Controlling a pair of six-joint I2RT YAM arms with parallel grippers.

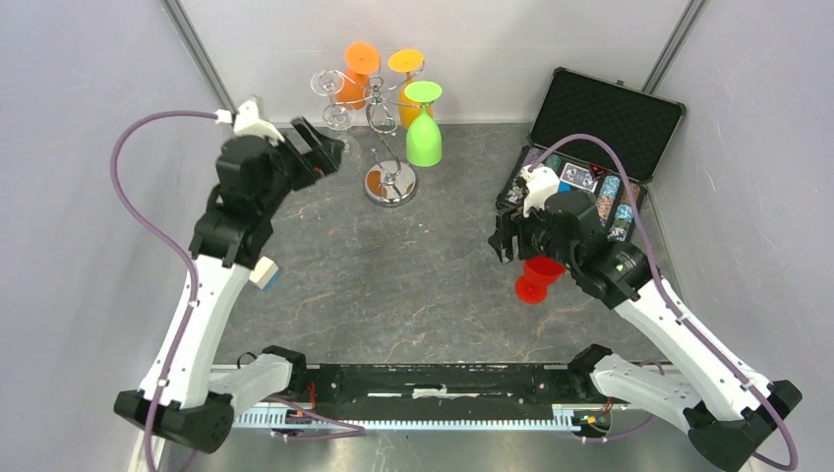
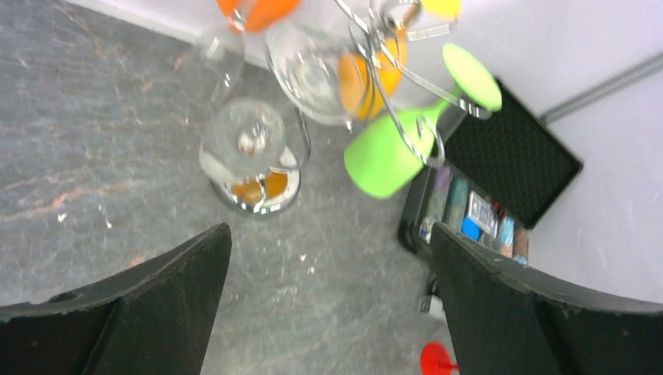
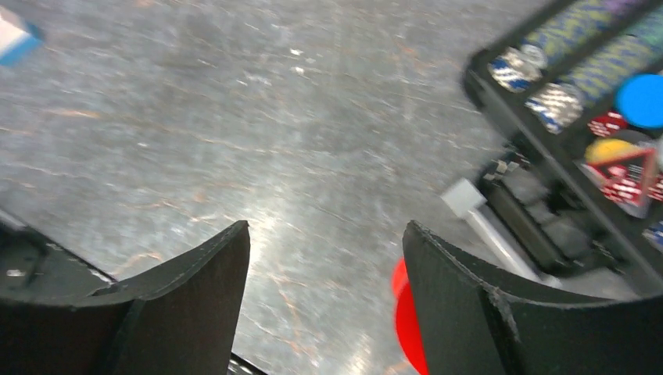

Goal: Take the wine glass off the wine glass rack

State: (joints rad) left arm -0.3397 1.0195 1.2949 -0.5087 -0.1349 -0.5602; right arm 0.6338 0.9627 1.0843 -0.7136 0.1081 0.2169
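Note:
The wine glass rack (image 1: 390,184) is a shiny silver stand at the back centre. From its arms hang a green wine glass (image 1: 424,138), orange glasses (image 1: 354,74) and clear glasses (image 1: 329,88). My left gripper (image 1: 320,147) is open just left of the rack. In the left wrist view, the left gripper (image 2: 330,234) points at the rack base (image 2: 252,195), with a clear glass (image 2: 313,74) and the green glass (image 2: 387,156) above. A red wine glass (image 1: 536,278) is on the table under my open right gripper (image 1: 511,246). The right gripper (image 3: 324,230) holds nothing, and the red glass (image 3: 408,324) shows beside its right finger.
An open black case (image 1: 590,167) with poker chips lies at the back right, close behind the right gripper; the same case (image 3: 578,117) shows in the right wrist view. Grey walls close in on both sides and the back.

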